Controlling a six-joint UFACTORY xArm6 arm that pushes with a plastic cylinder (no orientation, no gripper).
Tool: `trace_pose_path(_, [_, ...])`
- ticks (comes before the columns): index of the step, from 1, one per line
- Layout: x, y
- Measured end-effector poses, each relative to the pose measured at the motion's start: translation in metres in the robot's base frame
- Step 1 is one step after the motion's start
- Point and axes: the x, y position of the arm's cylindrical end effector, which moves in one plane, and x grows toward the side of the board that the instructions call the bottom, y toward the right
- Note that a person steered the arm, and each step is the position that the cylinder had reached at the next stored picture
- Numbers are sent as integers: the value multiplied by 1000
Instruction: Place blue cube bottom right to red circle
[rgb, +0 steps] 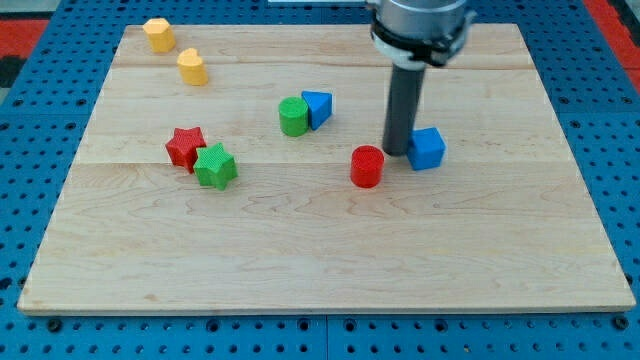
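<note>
The blue cube (427, 148) lies right of the board's middle. The red circle (367, 166), a short red cylinder, stands just to its left and slightly lower in the view. My tip (397, 151) is down on the board between them, touching or nearly touching the blue cube's left side and just up and right of the red circle. The rod rises straight up to the arm's head at the view's top.
A green cylinder (293, 116) and a blue triangular block (318, 107) sit together left of my tip. A red star (185, 147) and a green star (215, 165) touch at the left. Two yellow blocks (158, 34) (192, 67) lie at top left. The wooden board (320, 260) rests on blue pegboard.
</note>
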Motion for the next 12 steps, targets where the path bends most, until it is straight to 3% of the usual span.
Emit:
trace_pose_path(1, [29,19])
trace_pose_path(3, [21,12])
trace_pose_path(5, [-48,-12])
trace_pose_path(6, [-54,-10])
trace_pose_path(7, [-16,-7])
trace_pose_path(10, [-63,33])
trace_pose_path(12, [-25,56])
